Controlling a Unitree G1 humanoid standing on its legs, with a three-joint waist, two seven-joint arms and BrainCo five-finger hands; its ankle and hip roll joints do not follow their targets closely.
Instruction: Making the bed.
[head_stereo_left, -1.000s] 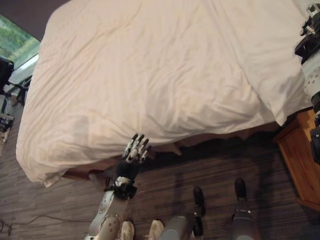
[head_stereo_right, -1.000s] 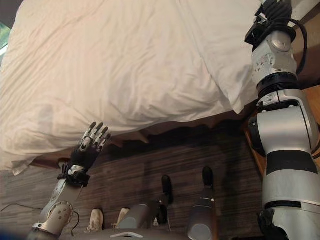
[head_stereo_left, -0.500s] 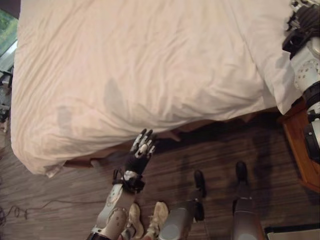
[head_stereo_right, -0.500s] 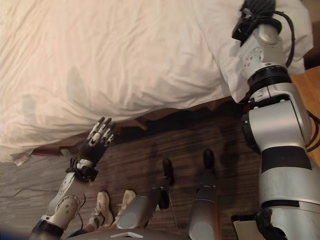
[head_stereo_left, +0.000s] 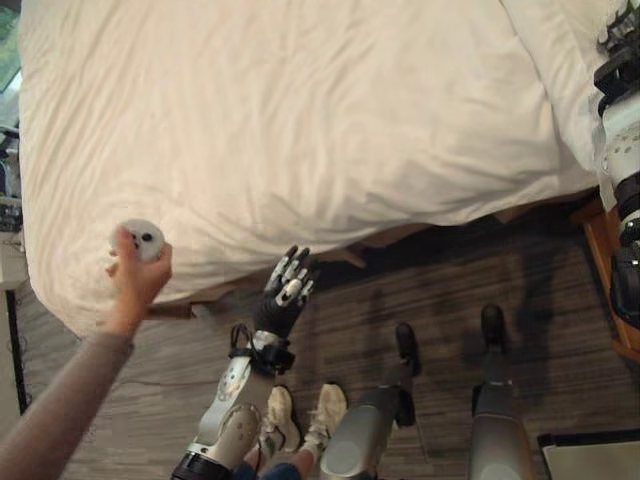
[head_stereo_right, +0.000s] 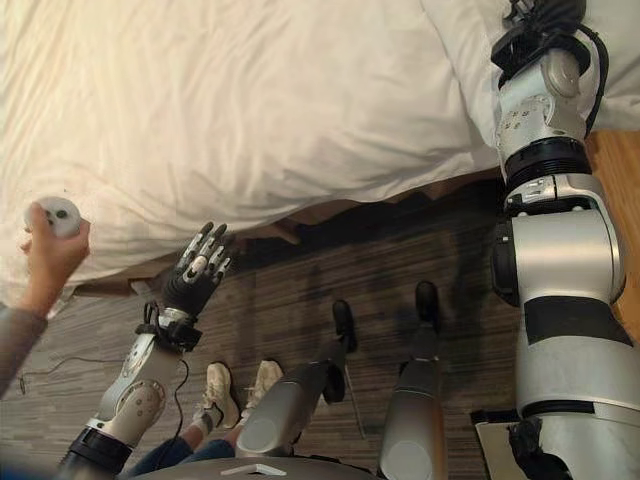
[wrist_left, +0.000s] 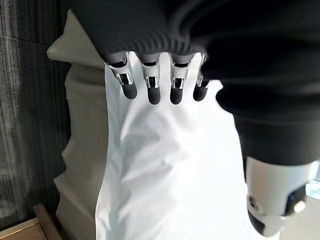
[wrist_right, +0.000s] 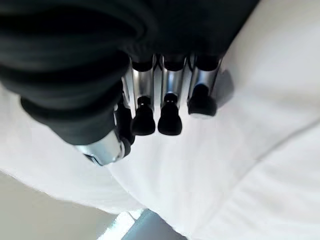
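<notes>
A white duvet (head_stereo_left: 300, 110) lies spread across the bed (head_stereo_right: 290, 212), its near edge hanging over the side above the wooden floor (head_stereo_left: 400, 290). It looks soft and light, with loose wrinkles, so it should slide and bunch easily rather than resist; the hanging hem is the likely place to pinch it. The left hand (head_stereo_left: 285, 295) hovers just below that hem, fingers (wrist_left: 150, 87) straight and released, holding nothing. The right hand (wrist_right: 165, 100) sits over white bedding near the pillow (head_stereo_right: 470, 60), fingers nearly closed, apparently resting on the cloth. A person's hand (head_stereo_left: 138, 272) holds a small round white device (head_stereo_left: 143, 238) beside the bed's corner.
</notes>
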